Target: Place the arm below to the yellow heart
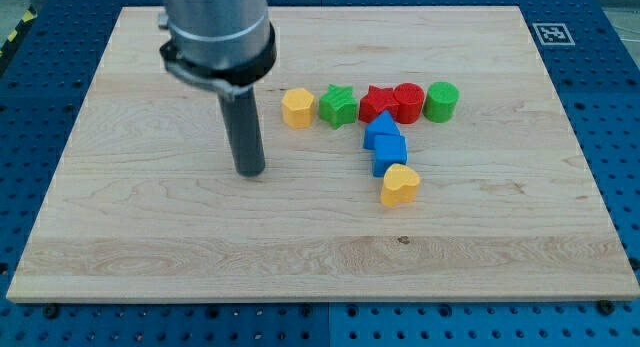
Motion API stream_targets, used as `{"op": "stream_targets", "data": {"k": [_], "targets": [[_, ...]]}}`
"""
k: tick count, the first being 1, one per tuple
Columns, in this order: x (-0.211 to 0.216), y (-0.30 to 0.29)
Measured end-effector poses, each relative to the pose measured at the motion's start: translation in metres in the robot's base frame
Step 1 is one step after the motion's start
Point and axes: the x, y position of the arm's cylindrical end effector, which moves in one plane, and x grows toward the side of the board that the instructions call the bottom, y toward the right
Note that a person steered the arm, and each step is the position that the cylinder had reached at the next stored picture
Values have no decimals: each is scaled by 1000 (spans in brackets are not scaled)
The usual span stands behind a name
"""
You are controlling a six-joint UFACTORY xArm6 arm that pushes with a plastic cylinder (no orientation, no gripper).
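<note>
Yellow heart [400, 185] sits right of board centre, nearest block to the view's bottom; lobes look to face the view's right, point to the left, long axis roughly left-right, though I can't be sure. Touching above it: two blue blocks [386, 143] stacked toward the top, shapes unclear. Beyond, a row: yellow block [297, 108], green star [338, 106], red star [377, 103], red cylinder [408, 102], green cylinder [441, 101]. My tip [250, 173], a bare rod, holds nothing, well left of the heart on the wooden board [140, 257].
</note>
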Motion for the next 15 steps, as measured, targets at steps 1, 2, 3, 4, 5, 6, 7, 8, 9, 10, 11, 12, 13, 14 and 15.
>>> {"op": "stream_targets", "data": {"k": [1, 2, 3, 4, 5, 6, 7, 8, 9, 10, 11, 12, 13, 14, 15], "targets": [[29, 9], [46, 36], [51, 73], [51, 131], [74, 167], [102, 183], [102, 233], [77, 263], [42, 263], [41, 263], [41, 261], [43, 247], [43, 241], [43, 224], [43, 224]]}}
